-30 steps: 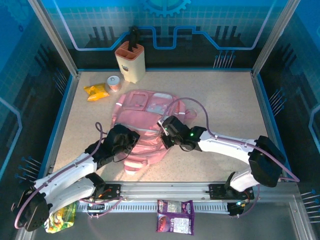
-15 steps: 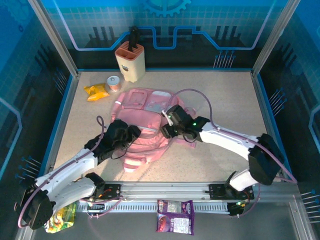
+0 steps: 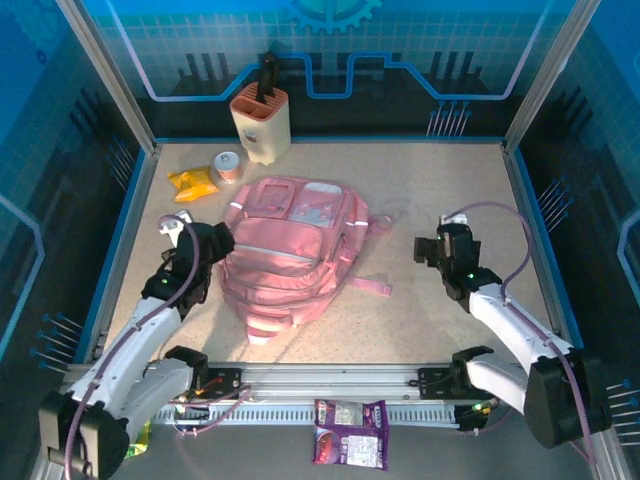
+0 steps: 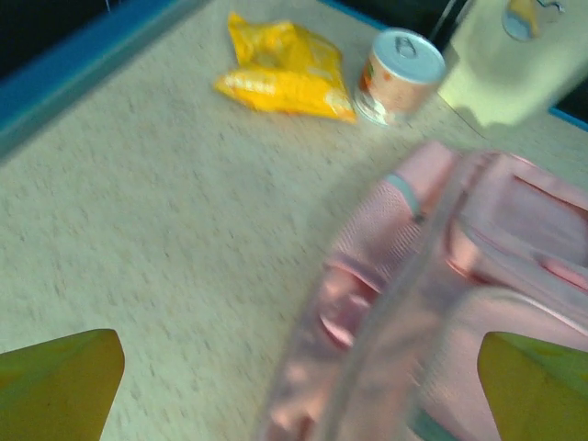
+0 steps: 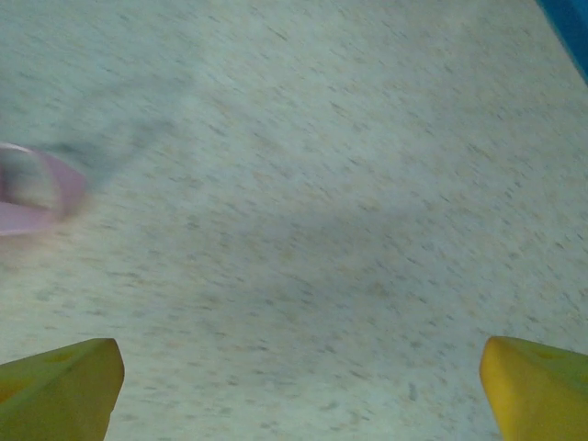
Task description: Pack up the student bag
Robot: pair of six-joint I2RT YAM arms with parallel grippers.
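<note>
Speckled beige counter (image 3: pixel 440 180), blue walls. Left gripper (image 3: pixel 190 238) wide, empty, just beside the student bag's left side. Yellow snack packet (image 3: pixel 192 183), small can (image 3: pixel 229 166) and knife block (image 3: pixel 260 122) toward far-left corner. Student bag (image 3: pixel 295 250) flat mid-counter. Right gripper (image 3: pixel 442 243) wide, empty, over bare counter right of it.

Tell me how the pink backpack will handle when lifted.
The pink backpack will probably sag and fold: its soft fabric lies creased and slumped. It likely weighs little, since it looks slack and unfilled. Its loose strap may trail and snag.
</note>
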